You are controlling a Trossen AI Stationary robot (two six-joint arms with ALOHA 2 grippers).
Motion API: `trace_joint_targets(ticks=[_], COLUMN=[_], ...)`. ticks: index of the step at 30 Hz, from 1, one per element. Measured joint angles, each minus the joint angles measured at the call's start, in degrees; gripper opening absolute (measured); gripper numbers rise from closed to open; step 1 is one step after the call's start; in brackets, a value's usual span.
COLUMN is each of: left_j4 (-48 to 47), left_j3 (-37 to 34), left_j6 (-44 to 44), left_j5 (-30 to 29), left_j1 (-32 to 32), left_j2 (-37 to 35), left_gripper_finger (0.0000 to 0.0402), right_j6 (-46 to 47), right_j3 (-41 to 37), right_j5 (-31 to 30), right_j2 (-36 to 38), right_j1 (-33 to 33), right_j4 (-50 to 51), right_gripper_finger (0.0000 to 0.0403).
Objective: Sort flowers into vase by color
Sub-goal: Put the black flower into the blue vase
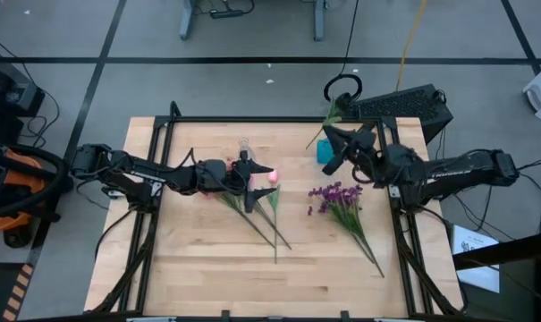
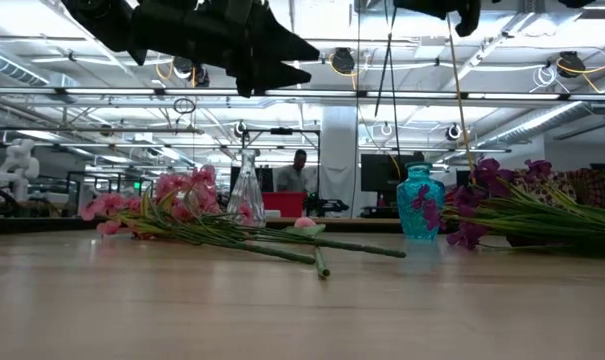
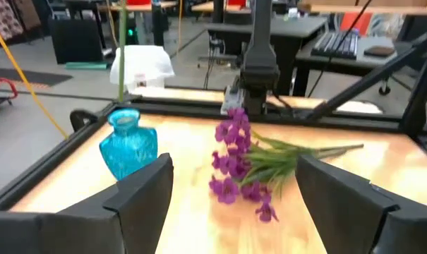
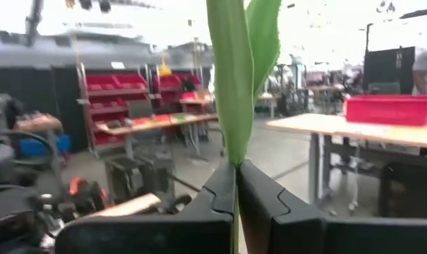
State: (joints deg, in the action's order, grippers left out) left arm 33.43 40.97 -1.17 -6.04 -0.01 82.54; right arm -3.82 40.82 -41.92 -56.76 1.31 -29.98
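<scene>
Right wrist view only: right gripper pinches a green leafy stem. Left gripper spread, empty. Purple flowers lie flat, stems fanned.

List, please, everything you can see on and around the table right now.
Pink flowers: a bunch, pink, lying left of centre.
Purple flowers: a bunch, purple, lying right of centre.
Clear vase: one, clear glass, upright at the back.
Blue vase: one, turquoise, upright at the back right.
Stem: one, green, gripped above the blue vase.
Person: one, beyond the table.
Left gripper: open, over the pink flowers.
Right gripper: shut on the stem.
</scene>
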Motion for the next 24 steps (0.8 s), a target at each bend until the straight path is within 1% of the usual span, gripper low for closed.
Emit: trace_joint_targets(ticks=[5, 7, 10, 13, 17, 24], left_j4=[-0.66, -0.72, -0.71, -1.96, -4.67, -6.98], left_j3=[0.0, -0.02, -0.02, -0.02, -0.02, -0.02], left_j6=[-0.46, -0.93, -1.51, -1.49, -1.47, -1.58], left_j5=[-0.04, -0.07, -0.07, -0.15, -0.14, -0.2], left_j1=[0.0, 0.0, -0.16, -0.75, -1.58, -2.79], left_j2=[0.6, 0.65, 0.6, 0.6, 0.61, 0.61], left_gripper_finger=[0.0302, 0.0302, 0.0302, 0.0302, 0.0302, 0.0302], right_j6=[6.09, 6.47, 6.8, 9.25, 11.05, 10.59], right_j3=[7.54, 9.9, 11.4, 10.97, 9.21, 8.76], right_j5=[1.51, 1.5, 1.73, 1.65, 1.26, -0.58], right_j2=[-1.9, -3.47, -4.87, -5.53, -5.8, -5.8], right_j1=[-5.07, -6.52, -8.93, -10.86, -11.96, -13.84], right_j4=[17.57, 21.24, 24.09, 26.49, 27.13, 27.36], right_gripper_finger=[0.0, 0.0, 0.0, 0.0, 0.0, 0.0])
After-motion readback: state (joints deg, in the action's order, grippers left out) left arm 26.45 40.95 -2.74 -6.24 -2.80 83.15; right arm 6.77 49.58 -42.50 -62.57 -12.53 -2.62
